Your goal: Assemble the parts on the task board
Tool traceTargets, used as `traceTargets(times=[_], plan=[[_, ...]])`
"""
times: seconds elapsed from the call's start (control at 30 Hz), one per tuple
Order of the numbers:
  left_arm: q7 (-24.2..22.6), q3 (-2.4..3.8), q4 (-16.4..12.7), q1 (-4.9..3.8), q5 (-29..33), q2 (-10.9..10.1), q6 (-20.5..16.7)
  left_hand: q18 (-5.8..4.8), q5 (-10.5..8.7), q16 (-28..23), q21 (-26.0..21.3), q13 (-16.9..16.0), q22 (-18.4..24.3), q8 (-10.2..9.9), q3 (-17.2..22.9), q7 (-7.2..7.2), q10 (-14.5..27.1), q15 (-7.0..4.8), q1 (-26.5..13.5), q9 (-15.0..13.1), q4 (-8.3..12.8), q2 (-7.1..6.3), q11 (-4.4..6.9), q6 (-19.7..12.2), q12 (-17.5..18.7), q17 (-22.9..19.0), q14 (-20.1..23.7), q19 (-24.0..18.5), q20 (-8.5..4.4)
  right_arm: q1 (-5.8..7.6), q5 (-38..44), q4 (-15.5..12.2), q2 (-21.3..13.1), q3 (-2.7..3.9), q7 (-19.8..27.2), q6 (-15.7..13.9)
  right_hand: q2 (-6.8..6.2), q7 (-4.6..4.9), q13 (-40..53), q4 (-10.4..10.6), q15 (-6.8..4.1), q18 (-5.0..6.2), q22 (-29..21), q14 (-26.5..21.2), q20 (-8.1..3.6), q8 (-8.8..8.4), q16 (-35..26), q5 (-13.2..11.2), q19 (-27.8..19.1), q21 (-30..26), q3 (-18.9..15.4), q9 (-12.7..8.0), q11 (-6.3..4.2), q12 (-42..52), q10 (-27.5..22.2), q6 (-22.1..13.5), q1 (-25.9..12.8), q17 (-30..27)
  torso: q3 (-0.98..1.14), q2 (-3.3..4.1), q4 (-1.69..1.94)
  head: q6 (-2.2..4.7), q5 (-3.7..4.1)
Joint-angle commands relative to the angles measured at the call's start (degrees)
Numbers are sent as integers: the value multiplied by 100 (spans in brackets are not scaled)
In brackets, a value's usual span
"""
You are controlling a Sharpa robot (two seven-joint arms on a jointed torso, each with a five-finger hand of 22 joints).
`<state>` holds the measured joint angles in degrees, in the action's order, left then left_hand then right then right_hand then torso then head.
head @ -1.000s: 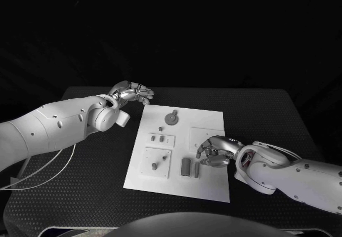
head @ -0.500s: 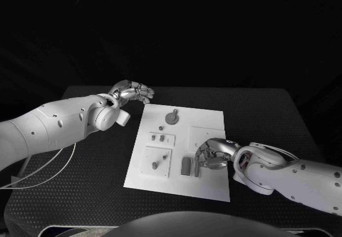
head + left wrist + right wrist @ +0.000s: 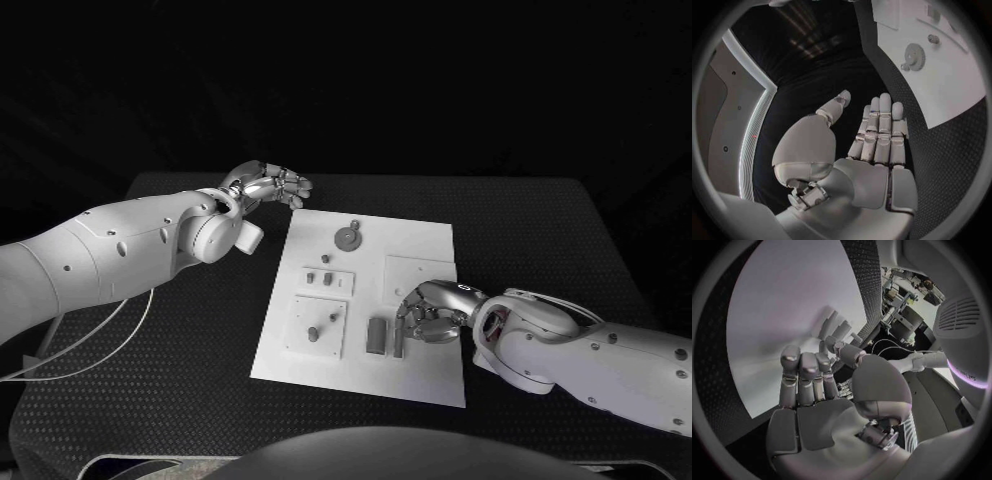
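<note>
The white task board (image 3: 418,245) lies mid-table. On it sit a grey gear (image 3: 348,238), small pegs (image 3: 326,281), a raised plate with pegs (image 3: 316,328) and two upright grey bars (image 3: 378,337). My right hand (image 3: 434,314) hangs over the board's right half, just right of the narrow bar (image 3: 400,344), with its fingers bent down toward the surface and nothing seen in them. In the right wrist view its fingers (image 3: 804,371) reach toward the board (image 3: 779,305). My left hand (image 3: 268,185) hovers off the board's far left corner, its fingers (image 3: 879,127) straight and holding nothing; the gear (image 3: 914,56) lies to its right and nearer me.
The black table (image 3: 188,350) extends around the board on all sides. A thin white cable (image 3: 87,345) hangs under my left arm at the table's left edge. A square outline (image 3: 420,270) marks the board just behind my right hand.
My right hand has slid a little toward me and to the left, closer to the grey bars. The left hand has stayed in place.
</note>
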<state>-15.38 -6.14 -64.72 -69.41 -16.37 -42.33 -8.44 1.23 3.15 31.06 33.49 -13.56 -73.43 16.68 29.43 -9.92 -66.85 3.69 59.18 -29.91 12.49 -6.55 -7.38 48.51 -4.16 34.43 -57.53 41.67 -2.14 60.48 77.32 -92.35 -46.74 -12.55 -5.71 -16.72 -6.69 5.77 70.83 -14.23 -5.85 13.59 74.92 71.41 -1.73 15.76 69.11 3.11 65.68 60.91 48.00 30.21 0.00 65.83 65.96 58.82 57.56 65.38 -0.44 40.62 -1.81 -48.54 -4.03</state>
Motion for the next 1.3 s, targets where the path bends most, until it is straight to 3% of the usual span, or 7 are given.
traceTargets(times=[0.03,0.4,1.3], plan=[[-40,3,-13,-7,-8,8,56,115,-24,-28,-32,9,-7,26,-8,-15,35,20,-42,2,-33,-3,-2,-38,9,8,-9,-3,34,-11,126,-2,11,-2,29,24,53,7,10,-15,-49,141,42,9,11,30,-24,-26,4,21,22,5,-44,19,10,57,-7,9,-2,4,-1,-2,-3],[-35,3,-14,-7,-9,7,47,115,-24,-33,-36,9,-11,27,-7,-15,37,20,-40,2,-35,-4,-2,-38,9,14,-9,-4,33,-50,200,31,56,-2,10,52,71,-9,21,-28,-64,141,44,17,5,59,-17,-31,14,27,36,15,-59,43,40,92,-7,15,-2,1,-2,-5,-1],[-18,3,-23,-7,-33,-5,32,115,-25,-43,-45,10,-19,28,-5,-14,37,21,-32,2,-36,-10,-2,-39,9,25,-9,-8,34,-168,850,116,165,-1,-291,-197,39,-80,92,-128,-114,141,40,62,-1,178,-13,-28,56,41,86,51,-126,160,194,251,1,16,-5,0,0,-28,-1]])
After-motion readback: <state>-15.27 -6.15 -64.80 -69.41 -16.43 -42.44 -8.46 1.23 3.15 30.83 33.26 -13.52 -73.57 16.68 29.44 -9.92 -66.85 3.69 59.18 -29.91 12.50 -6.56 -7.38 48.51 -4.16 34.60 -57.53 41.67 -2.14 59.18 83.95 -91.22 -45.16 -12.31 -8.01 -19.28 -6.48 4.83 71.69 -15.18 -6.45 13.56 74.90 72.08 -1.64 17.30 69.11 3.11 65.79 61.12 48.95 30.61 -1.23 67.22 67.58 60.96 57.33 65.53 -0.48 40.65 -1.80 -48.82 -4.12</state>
